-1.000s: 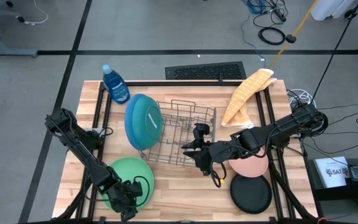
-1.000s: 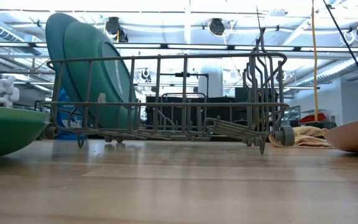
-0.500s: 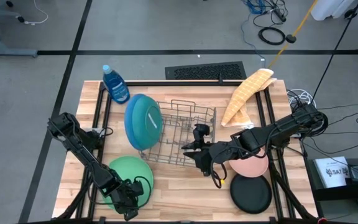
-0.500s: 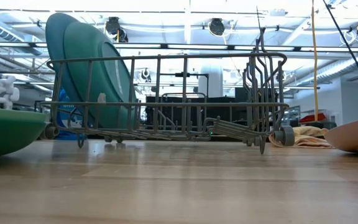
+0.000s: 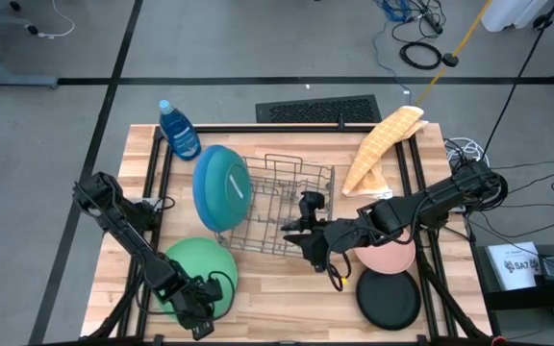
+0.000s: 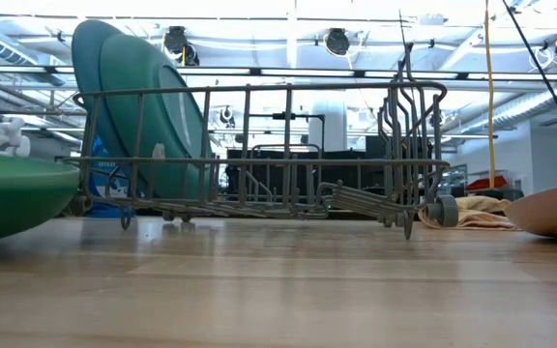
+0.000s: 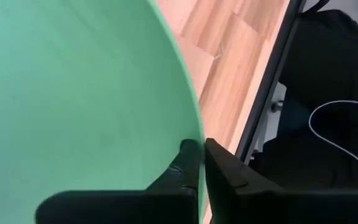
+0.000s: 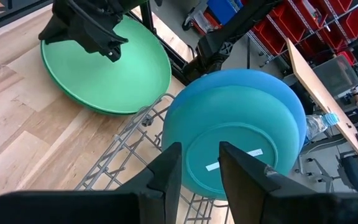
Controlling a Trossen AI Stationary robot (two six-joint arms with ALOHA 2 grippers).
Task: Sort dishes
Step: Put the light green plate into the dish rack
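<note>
Left gripper (image 5: pixel 197 309) clamped on the rim of the green plate (image 5: pixel 192 273), fingers (image 7: pixel 188 163) pinching the thin edge, plate tilted up off the table (image 5: pixel 287 288) at the pinched side. Probably light, stiff plastic, smooth and likely to slip or pivot in a rim pinch, so best gripped deep over the edge and lifted slowly. Beyond the plate from that gripper, the wire rack (image 5: pixel 282 207), teal plate (image 5: pixel 227 190) and blue plate (image 8: pixel 272 93) standing upright at its end. Right gripper (image 5: pixel 308 240) hovering high above the rack's near edge, fingers (image 8: pixel 166 171) parted, holding nothing; pink plate (image 5: pixel 390 257) and black plate (image 5: pixel 389 298) lying behind it, beside its arm
</note>
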